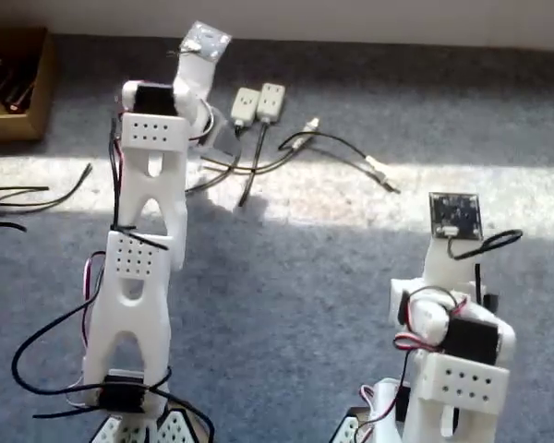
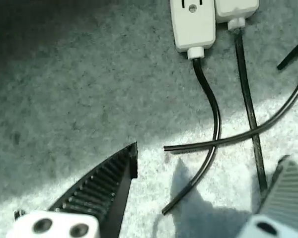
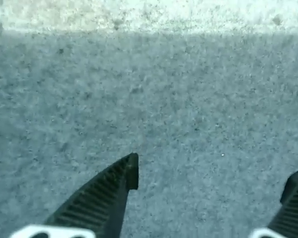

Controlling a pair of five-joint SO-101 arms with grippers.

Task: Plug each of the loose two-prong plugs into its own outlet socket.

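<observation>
Two robot arms hang over a grey carpet (image 1: 286, 305), and both grippers are spread wide with nothing in them.

The left gripper (image 2: 209, 154) is near two white outlet sockets (image 2: 193, 25) that lie side by side, each with a black cord (image 2: 216, 114) coming out. Two small white plugs (image 1: 302, 138) lie loose on thin black wires to the right of the sockets, one near them and one farther out in the sunny patch. The right gripper (image 3: 215, 167) is over carpet, well apart from the plugs.
</observation>
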